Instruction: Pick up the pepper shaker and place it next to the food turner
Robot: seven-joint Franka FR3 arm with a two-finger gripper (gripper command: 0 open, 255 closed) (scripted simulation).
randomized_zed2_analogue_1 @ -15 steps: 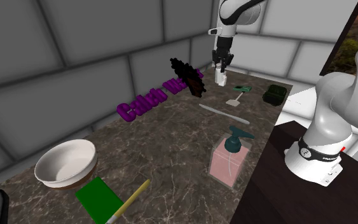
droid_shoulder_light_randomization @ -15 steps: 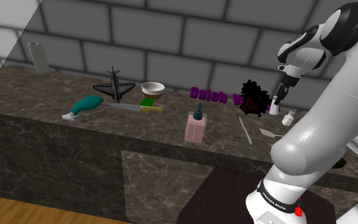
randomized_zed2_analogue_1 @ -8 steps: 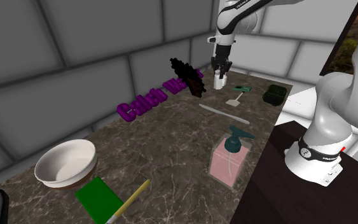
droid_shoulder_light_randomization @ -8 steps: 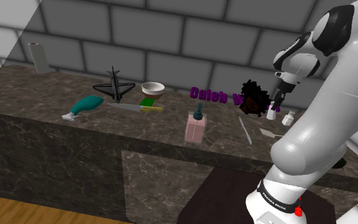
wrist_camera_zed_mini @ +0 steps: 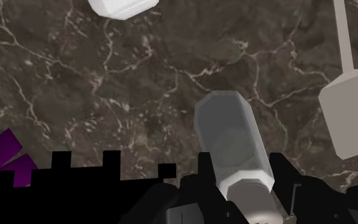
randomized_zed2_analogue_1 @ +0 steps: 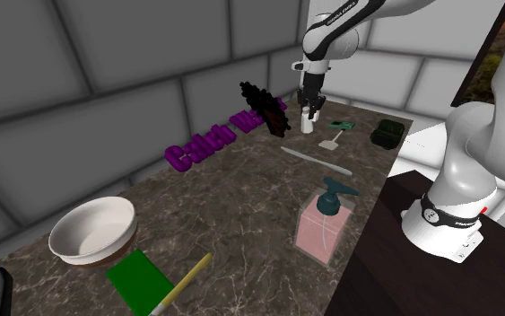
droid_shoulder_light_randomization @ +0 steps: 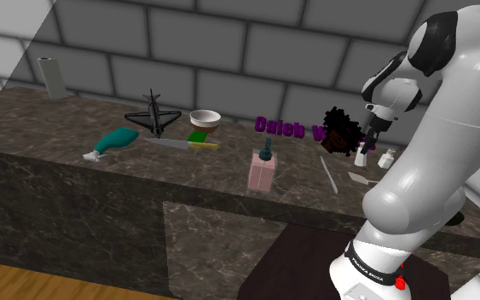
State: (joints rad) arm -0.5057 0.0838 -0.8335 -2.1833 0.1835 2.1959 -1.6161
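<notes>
In the second exterior view, a green block [randomized_zed2_analogue_1: 141,278] and a white bowl [randomized_zed2_analogue_1: 91,229] lie nearest the camera on the dark marble counter [randomized_zed2_analogue_1: 241,206]. Farther along stands a pink soap dispenser [randomized_zed2_analogue_1: 325,224] with a dark pump. Beyond it lies a long thin utensil [randomized_zed2_analogue_1: 315,161].

Next comes the food turner [randomized_zed2_analogue_1: 331,140], pale, lying flat with its blade toward the dispenser. Just past it is the gripper [randomized_zed2_analogue_1: 309,109], pointing down. Its jaws are clamped on the pepper shaker [randomized_zed2_analogue_1: 307,121], a pale grey faceted cylinder held upright by its upper end.

The shaker is near the turner but apart from it. In the wrist view a strip of bare marble separates the shaker from the turner's blade. The shaker's base is low over the counter; contact with the surface cannot be confirmed.

Compared with one second ago, the gripper and shaker have descended. They have also shifted slightly toward the shoulder view's left, and the arm's elbow has lowered. All other items are unmoved.

To the left of the gripper sit a black frizzy object [randomized_zed2_analogue_1: 264,106] and purple lettering [randomized_zed2_analogue_1: 201,144]. The grey block wall [randomized_zed2_analogue_1: 107,81] stands farthest.
</notes>
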